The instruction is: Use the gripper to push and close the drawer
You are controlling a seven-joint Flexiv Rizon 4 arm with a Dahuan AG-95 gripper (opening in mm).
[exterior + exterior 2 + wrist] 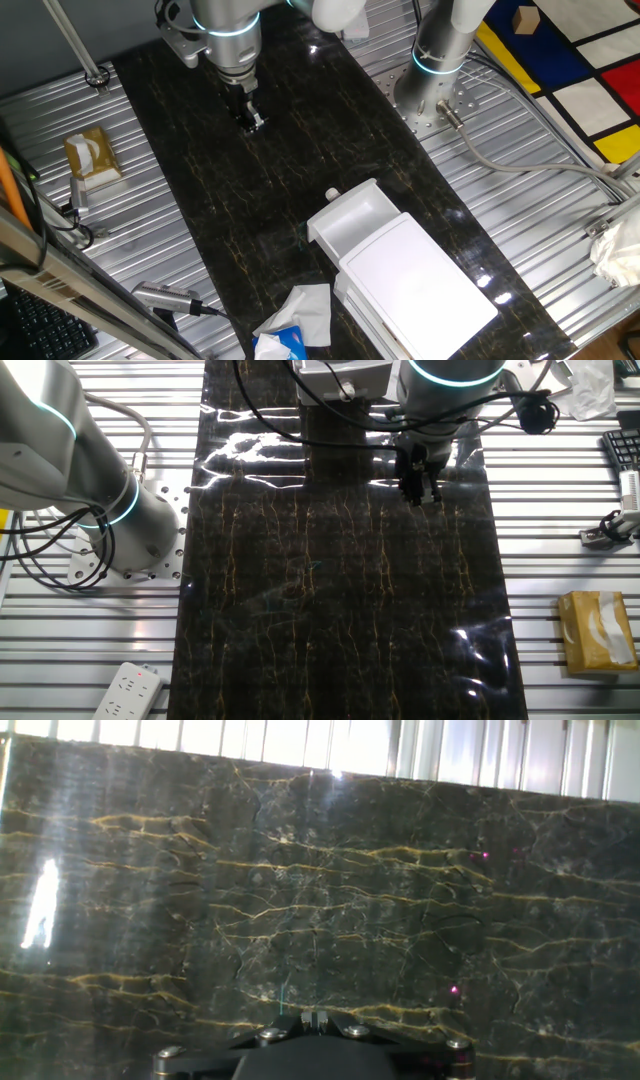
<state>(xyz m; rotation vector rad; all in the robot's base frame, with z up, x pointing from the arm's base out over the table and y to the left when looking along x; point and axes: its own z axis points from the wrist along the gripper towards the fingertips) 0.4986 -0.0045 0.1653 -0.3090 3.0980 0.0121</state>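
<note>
The drawer point(352, 217) stands pulled out of its white box point(420, 285); nothing is done yet. The tool point(251, 120), fingers together and empty, hangs well apart at the table's point(200, 190) far end.

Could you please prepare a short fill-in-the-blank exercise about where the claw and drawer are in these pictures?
1. The drawer of the white box is ____.
2. The claw is ____ from the drawer, not touching it.
3. The drawer's knob faces ____ the claw.
4. Beside the box lies a crumpled ____.

Missing words: open; apart; toward; tissue
</note>
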